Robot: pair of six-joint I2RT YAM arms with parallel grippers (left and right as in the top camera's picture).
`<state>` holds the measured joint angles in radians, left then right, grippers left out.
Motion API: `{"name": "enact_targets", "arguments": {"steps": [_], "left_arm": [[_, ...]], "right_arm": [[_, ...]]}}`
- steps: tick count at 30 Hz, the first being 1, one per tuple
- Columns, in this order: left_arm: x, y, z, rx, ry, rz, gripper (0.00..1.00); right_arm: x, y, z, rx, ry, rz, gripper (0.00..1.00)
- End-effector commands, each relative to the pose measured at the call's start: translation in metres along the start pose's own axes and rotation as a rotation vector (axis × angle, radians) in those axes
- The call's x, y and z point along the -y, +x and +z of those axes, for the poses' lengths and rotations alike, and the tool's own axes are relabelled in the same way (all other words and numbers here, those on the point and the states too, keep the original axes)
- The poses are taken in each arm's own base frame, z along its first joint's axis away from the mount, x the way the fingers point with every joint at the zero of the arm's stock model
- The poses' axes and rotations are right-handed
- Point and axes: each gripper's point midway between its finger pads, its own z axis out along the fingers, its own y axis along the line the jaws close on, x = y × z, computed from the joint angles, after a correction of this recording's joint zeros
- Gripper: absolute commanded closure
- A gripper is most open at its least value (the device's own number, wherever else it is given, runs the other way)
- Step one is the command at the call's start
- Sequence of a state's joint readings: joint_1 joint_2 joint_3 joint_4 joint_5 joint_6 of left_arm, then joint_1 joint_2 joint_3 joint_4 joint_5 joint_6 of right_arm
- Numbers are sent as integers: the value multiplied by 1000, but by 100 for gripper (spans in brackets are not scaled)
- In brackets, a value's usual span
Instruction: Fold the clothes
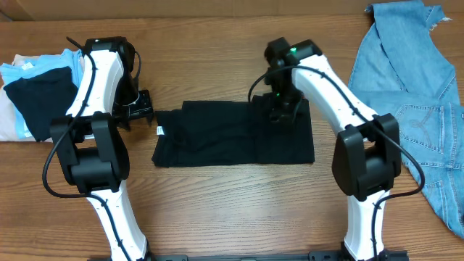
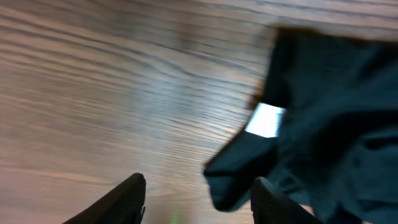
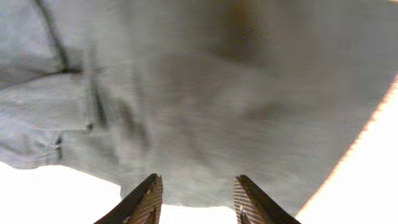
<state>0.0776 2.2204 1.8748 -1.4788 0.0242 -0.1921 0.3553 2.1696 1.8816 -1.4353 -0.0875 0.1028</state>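
Note:
A black garment (image 1: 232, 134) lies folded flat in the middle of the table, with a small white tag (image 1: 159, 131) at its left edge. My left gripper (image 1: 143, 109) is open just left of that edge; the left wrist view shows the open jaws (image 2: 198, 193) over bare wood with the black cloth (image 2: 329, 124) and white tag (image 2: 266, 120) just ahead. My right gripper (image 1: 283, 114) hangs over the garment's upper right corner. In the right wrist view its jaws (image 3: 196, 196) are open and empty above the cloth (image 3: 205, 106), which looks washed-out grey there.
A stack of folded clothes (image 1: 36, 90), black on light blue and beige, lies at the left edge. Blue denim clothes (image 1: 417, 87) are spread along the right side. The wooden table (image 1: 232, 203) is bare in front of the black garment.

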Motion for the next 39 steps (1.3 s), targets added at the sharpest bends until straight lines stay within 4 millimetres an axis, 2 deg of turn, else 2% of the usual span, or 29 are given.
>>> {"name": "enact_targets", "arguments": {"steps": [1,4,8,11,15,20,25,26,29,32,34,37,39], "left_arm": [[18,1,1,-3,71,63,40],[20,-1,9,2,85,85,37],[33,1,25,-9,166,127,36],[45,2,37,-11,238,166,36],[76,6,43,2,412,273,35],[82,11,58,-6,414,278,34],[86,29,75,-62,401,293,37],[87,32,78,-69,396,295,40],[88,34,80,-74,390,300,67],[85,33,77,-75,381,296,89],[75,30,73,-77,343,278,95],[50,22,61,-67,257,249,96],[29,14,45,-50,197,219,96]], "right_arm": [[21,-13,-49,142,43,37,57],[36,-11,-72,189,35,74,56],[58,-6,-86,208,37,123,55],[73,-2,-87,198,44,160,55],[87,-3,-89,204,44,186,55],[95,-3,-90,206,45,188,55],[96,-4,-90,208,44,191,55],[96,-4,-90,208,45,191,55],[96,-4,-90,207,45,191,55],[96,-3,-90,204,45,191,55],[96,-3,-89,202,45,192,55],[96,-2,-89,201,45,192,55],[96,-2,-89,201,45,192,55]]}}
